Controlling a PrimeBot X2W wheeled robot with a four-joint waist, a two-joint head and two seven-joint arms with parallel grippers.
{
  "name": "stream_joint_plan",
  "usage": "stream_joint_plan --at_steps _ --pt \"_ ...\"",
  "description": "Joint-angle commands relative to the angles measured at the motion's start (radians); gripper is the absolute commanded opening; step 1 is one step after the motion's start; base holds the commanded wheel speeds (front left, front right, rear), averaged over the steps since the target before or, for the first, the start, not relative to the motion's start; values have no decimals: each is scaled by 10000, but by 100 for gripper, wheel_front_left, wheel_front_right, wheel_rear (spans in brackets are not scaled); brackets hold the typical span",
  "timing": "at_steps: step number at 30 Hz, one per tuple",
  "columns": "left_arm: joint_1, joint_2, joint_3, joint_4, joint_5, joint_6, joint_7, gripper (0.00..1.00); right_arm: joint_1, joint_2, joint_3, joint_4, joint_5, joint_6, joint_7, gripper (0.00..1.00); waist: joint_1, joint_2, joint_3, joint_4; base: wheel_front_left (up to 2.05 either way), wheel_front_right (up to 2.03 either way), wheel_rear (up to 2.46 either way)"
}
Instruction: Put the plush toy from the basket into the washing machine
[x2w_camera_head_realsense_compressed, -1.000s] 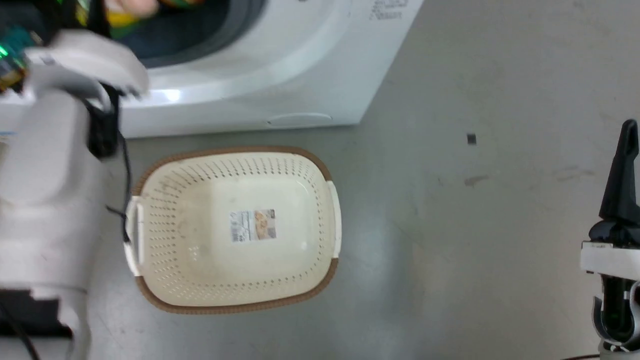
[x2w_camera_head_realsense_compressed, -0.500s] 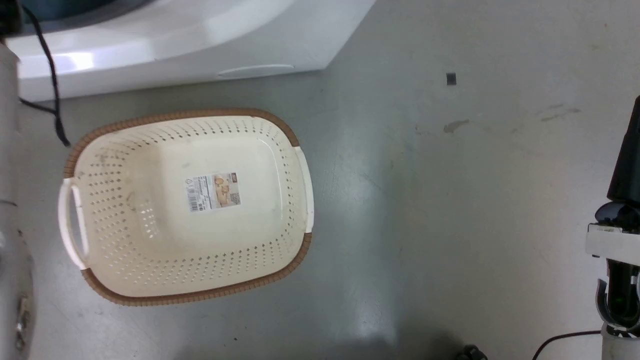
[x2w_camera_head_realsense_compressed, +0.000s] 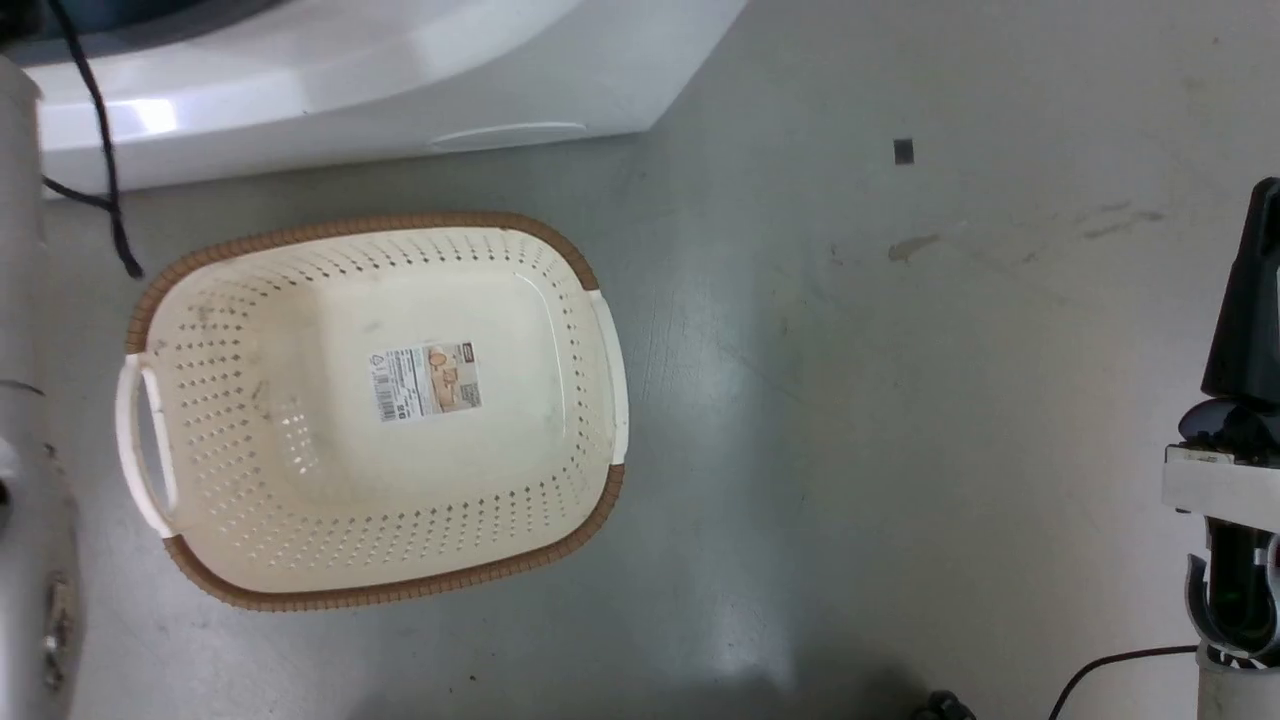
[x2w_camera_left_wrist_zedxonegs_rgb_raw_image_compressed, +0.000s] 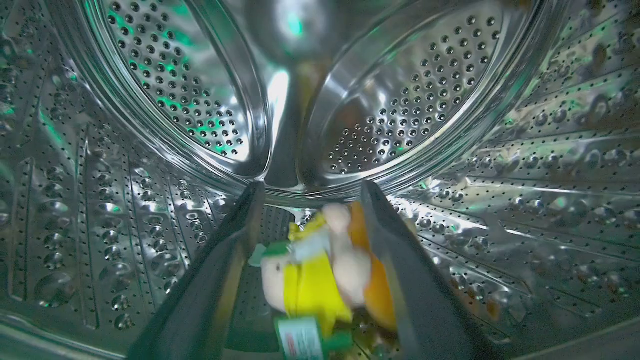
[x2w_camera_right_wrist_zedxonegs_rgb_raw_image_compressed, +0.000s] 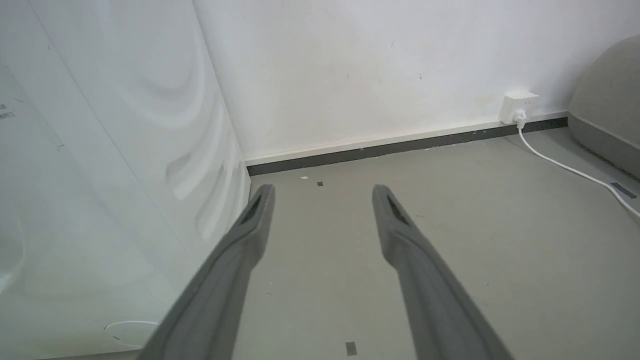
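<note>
Since a second ago the head camera swung, putting the empty cream-white plastic basket (x2w_camera_head_realsense_compressed: 380, 222) further left. The spread left gripper (x2w_camera_left_wrist_zedxonegs_rgb_raw_image_compressed: 311, 186) has the soft orange burger plush toy (x2w_camera_left_wrist_zedxonegs_rgb_raw_image_compressed: 325, 270) between its fingers, looking loose, inside the big white washing machine's (x2w_camera_head_realsense_compressed: 400, 80) shiny steel drum (x2w_camera_left_wrist_zedxonegs_rgb_raw_image_compressed: 400, 125). The right gripper (x2w_camera_right_wrist_zedxonegs_rgb_raw_image_compressed: 323, 189) is spread too.

The left gripper (x2w_camera_left_wrist_zedxonegs_rgb_raw_image_compressed: 312, 186) has its fingers spread apart, and the right gripper (x2w_camera_right_wrist_zedxonegs_rgb_raw_image_compressed: 322, 189) likewise.
</note>
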Motion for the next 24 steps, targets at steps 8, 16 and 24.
stream_joint_plan --at_steps 8,16,24 --pt "2096 -719 427 -907 -10 155 -53 100 111 -2 47 133 -221 -7 -44 100 -1 0 -1305 525 0 0 0" --pt "4651 -1529 460 -2514 553 308 -53 100 636 -2 127 262 -582 -7 -44 100 -1 0 -2624 1209 0 0 0" --pt "7269 -2104 480 -4086 1143 479 -53 100 1408 -2 193 538 -878 -7 -44 100 -1 0 -4119 1738 0 0 0"
